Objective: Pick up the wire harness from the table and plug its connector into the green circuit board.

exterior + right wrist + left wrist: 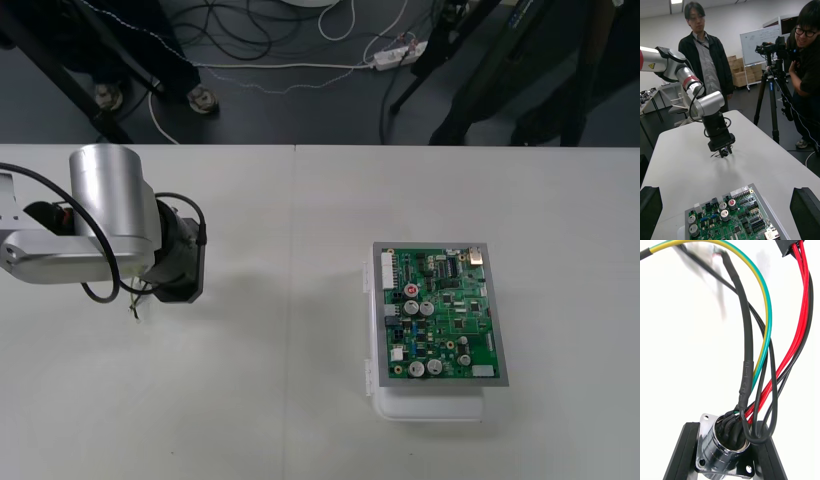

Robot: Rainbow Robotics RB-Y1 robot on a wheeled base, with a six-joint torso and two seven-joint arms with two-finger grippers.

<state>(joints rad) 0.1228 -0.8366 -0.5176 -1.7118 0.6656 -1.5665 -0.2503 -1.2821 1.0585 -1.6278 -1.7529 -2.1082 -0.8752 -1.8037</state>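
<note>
At nine o'clock over the pale counter (pixel 300 420), left gripper (pixel 175 285) clamps the thin red-black-green wire harness (pixel 746 367) by its round metal socket (pixel 720 452). Right gripper (pixel 728 195), spread apart, hovers by the green circuit board (pixel 440 320) at four o'clock. Held so, the dangling black plug (pixel 788 247) could swing and misalign.

Circuit board (pixel 440 315) on pale table (pixel 250 400)

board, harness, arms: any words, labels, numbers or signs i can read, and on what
No text can be read.
Board: white print beside its parts, too small to read.
Harness: no legible marking on wires or socket.
Left arm: yellow sticker with a warning triangle, no words legible.
</note>
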